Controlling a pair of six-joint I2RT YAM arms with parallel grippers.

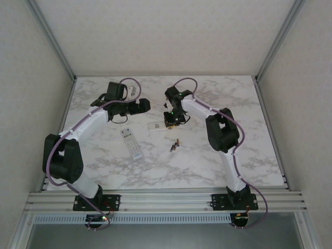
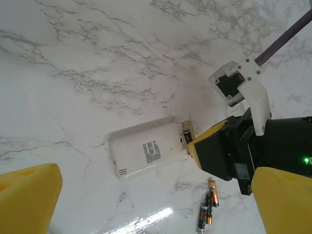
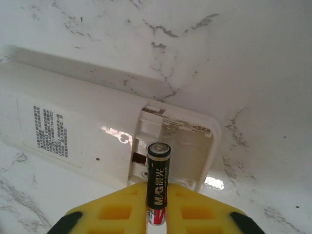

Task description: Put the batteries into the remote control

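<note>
step: seat battery (image 3: 158,180) in open bay (image 3: 192,146) of face-down remote (image 3: 73,131) | right gripper (image 3: 157,207): pinching battery, over bay | left gripper (image 2: 156,202): spread, hovering | spare batteries (image 2: 208,207): on table, near side of remote | method: align with slot, press spring end first, lower flat.

left arm (image 1: 85,124) reaching forward, jaws spread wide | right arm (image 1: 222,129) bent inward, jaws pinching battery (image 3: 158,180)

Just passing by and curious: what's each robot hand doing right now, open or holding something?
Left gripper: open, fingers wide apart, holding nothing.
Right gripper: closed on a battery, at the remote.
</note>
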